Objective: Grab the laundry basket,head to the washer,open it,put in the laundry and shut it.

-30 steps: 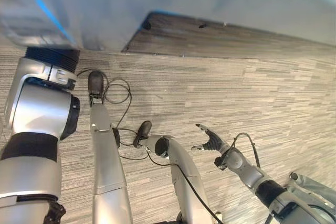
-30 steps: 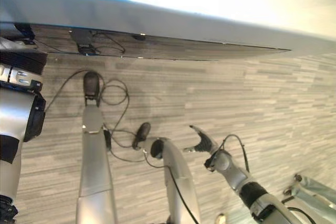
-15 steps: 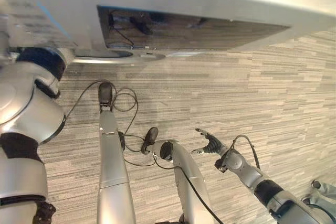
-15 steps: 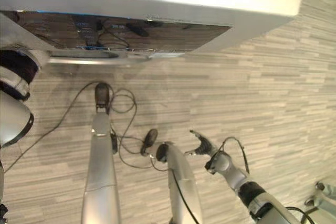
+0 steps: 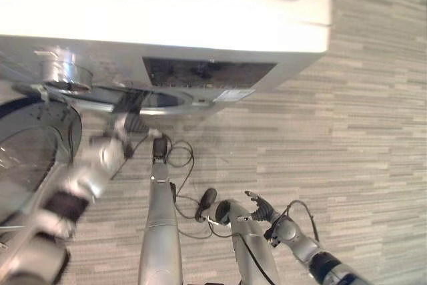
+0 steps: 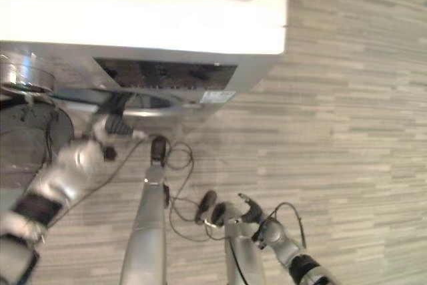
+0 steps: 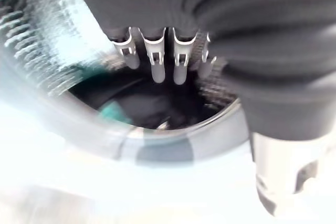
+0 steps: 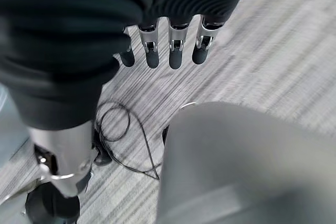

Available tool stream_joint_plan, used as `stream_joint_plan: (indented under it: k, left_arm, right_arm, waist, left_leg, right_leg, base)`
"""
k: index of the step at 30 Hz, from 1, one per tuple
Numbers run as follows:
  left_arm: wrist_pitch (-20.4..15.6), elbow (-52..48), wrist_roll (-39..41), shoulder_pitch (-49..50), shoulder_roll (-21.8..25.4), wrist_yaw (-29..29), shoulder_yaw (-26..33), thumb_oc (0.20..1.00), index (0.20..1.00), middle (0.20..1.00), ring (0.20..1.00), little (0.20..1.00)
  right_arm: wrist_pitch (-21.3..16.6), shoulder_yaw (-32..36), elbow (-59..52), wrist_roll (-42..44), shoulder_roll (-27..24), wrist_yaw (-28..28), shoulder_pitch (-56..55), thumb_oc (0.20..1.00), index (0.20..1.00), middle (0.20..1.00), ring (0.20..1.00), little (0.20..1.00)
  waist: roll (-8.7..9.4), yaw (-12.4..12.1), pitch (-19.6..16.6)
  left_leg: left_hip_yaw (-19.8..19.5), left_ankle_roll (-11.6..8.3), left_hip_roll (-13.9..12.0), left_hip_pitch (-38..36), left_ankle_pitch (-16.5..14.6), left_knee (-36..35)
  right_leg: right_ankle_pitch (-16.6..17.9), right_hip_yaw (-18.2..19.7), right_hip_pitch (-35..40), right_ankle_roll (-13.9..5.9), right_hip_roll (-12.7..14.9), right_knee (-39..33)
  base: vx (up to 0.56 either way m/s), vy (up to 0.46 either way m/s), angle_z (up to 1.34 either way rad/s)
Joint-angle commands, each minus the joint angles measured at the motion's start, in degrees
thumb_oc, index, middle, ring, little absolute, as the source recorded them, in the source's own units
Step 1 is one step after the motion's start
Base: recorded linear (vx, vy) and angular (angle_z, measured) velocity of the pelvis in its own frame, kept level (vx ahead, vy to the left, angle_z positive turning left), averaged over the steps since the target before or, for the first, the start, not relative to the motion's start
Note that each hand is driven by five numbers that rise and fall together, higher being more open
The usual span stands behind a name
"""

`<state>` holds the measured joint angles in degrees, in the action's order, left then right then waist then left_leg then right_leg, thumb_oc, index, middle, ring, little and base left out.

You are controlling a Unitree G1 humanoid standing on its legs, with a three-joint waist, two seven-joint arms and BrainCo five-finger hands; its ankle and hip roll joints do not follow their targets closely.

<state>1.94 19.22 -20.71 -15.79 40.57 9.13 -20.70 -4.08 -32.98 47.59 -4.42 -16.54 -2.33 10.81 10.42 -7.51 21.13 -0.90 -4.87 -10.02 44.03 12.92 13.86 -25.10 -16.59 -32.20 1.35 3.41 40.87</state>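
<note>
The left hand [image 5: 127,125] reaches up to the washer [image 5: 200,25] beside its open door [image 5: 33,151], fingers [image 7: 157,69] loosely straight, holding nothing. The right hand [image 5: 260,210] hangs low on the right over the floor [image 5: 360,138], fingers relaxed and empty.

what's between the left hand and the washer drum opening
Nothing visible. The left hand reaches with straight fingers right at the washer drum opening, and the door is swung open to the side. The right hand hangs over the floor.
</note>
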Motion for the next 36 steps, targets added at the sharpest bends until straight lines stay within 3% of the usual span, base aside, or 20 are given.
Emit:
stream_joint_plan:
  k: [1,7,11,17,19,20,22,30,32,35,36]
  left_arm:
    - [-1.02,2.24,0.28,-8.43,-0.06,-0.45,-2.47,1.0,1.0,1.0,1.0,1.0]
    - [-2.28,5.72,1.46,3.14,-8.6,-1.47,-3.03,1.0,1.0,1.0,1.0,1.0]
    - [-2.96,10.43,1.9,5.67,-11.88,-1.9,-4.03,1.0,1.0,1.0,1.0,1.0]
    - [-3.42,26.41,4.6,8.35,-18.63,-1.69,-4.17,1.0,1.0,1.0,1.0,1.0]
    - [-3.43,34.04,5.42,8.33,-21.03,-0.97,-3.92,1.0,1.0,1.0,1.0,1.0]
    - [-3.23,40.24,5.43,8.75,-22.71,-0.8,-3.5,1.0,1.0,1.0,1.0,1.0]
    - [-3.28,42.77,6.04,9.16,-23.72,-0.72,-2.75,1.0,1.0,1.0,1.0,1.0]
    - [-3.92,41.28,9.19,10.09,-25.08,-1.24,-2.23,1.0,1.0,1.0,1.0,1.0]
    - [-4.23,37.96,10.17,9.61,-24.86,-1.21,-3.19,1.0,1.0,1.0,1.0,1.0]
    - [-4.41,33.76,11.2,8.61,-24.77,-1.65,-3.86,1.0,1.0,1.0,1.0,1.0]
    - [-4.63,31.92,11.27,8.55,-24.86,-1.87,-4.1,1.0,1.0,1.0,1.0,1.0]
  right_arm:
    - [1.1,-0.03,1.82,-1.71,-3.15,0.53,-1.38,1.0,1.0,1.0,1.0,1.0]
    - [1.71,1.15,7.68,-2.42,-1.85,0.43,-1.06,1.0,1.0,1.0,1.0,1.0]
    - [1.59,1.95,10.99,-2.63,-1.39,0.4,-1.35,1.0,1.0,1.0,1.0,1.0]
    - [2.19,3.48,17.82,-4.98,-1.01,0.85,-3.98,1.0,1.0,1.0,1.0,1.0]
    - [2.32,4.19,19.55,-5.37,-0.76,1.01,-4.63,1.0,1.0,1.0,1.0,1.0]
    - [2.47,4.86,21.16,-5.99,-0.48,1.31,-5.11,1.0,1.0,1.0,1.0,1.0]
    - [2.57,5.4,22.2,-6.28,-0.37,1.37,-5.26,1.0,1.0,1.0,1.0,1.0]
    - [2.5,7.35,24.04,-5.13,-0.03,1.06,-5.6,1.0,1.0,1.0,1.0,1.0]
    - [2.35,6.12,24.29,-5.83,0.01,0.86,-4.27,1.0,1.0,1.0,1.0,1.0]
    - [2.11,5.18,24.68,-6.53,-0.52,0.45,-2.25,1.0,1.0,1.0,1.0,1.0]
    - [1.91,5.15,24.61,-6.79,-0.84,0.21,-1.74,1.0,1.0,1.0,1.0,1.0]
  waist:
    - [-1.76,0.88,-1.18]
    - [-5.22,-0.4,-1.53]
    - [-6.35,-0.24,-3.44]
    - [-9.36,-0.09,-7.33]
    - [-10.17,0.31,-8.7]
    - [-10.72,0.56,-11.04]
    - [-11.39,0.57,-12.82]
    - [-12.55,0.42,-15.66]
    - [-13.38,-0.33,-14.32]
    - [-14.78,-1.13,-12.0]
    - [-14.89,-1.09,-11.16]
  left_leg:
    - [-0.26,-0.45,-0.81,4.12,-0.35,1.43]
    - [0.36,-0.07,-0.2,-4.65,0.79,-0.32]
    - [0.69,-0.06,0.33,-9.03,1.74,-2.76]
    - [0.28,0.9,1.29,-15.59,3.62,-6.31]
    - [0.16,1.07,1.93,-17.93,3.43,-7.3]
    - [0.41,1.26,2.48,-19.8,2.96,-8.4]
    - [0.33,1.56,3.16,-21.82,2.5,-9.54]
    - [-0.02,2.07,3.88,-24.95,2.13,-9.81]
    - [-1.96,1.3,2.82,-24.96,4.14,-10.41]
    - [-4.45,0.25,1.75,-24.08,6.35,-12.55]
    - [-3.57,0.17,1.37,-23.93,5.84,-14.14]
  right_leg:
    - [-0.83,2.26,7.58,1.82,-3.39,-8.56]
    - [-1.32,2.74,16.59,1.95,-2.74,-10.33]
    - [-0.65,2.77,20.57,1.33,-2.37,-13.04]
    - [2.01,1.19,27.83,0.25,-1.29,-17.8]
    - [2.34,1.22,30.24,-0.02,-0.94,-19.31]
    - [2.8,1.24,32.09,-0.68,-0.06,-20.32]
    - [3.03,1.54,33.71,-1.14,0.59,-21.15]
    - [2.05,2.15,36.49,-0.89,0.33,-20.03]
    - [-0.23,2.58,35.64,0.3,-1.29,-16.15]
    - [-0.61,2.55,33.42,0.93,-3.49,-14.18]
    - [-0.18,1.87,32.73,0.76,-3.85,-14.76]
  base:
    - [0.0,0.032,-0.05]
    - [-0.02,0.013,-0.02]
    - [0.04,0.034,0.0]
    - [0.04,0.045,0.08]
    - [0.09,0.085,0.17]
    - [0.13,0.065,0.23]
    - [0.18,0.093,0.08]
    - [0.06,0.003,0.03]
    - [-0.11,-0.069,0.07]
    - [-0.22,-0.069,-0.02]
    - [-0.34,-0.14,0.04]
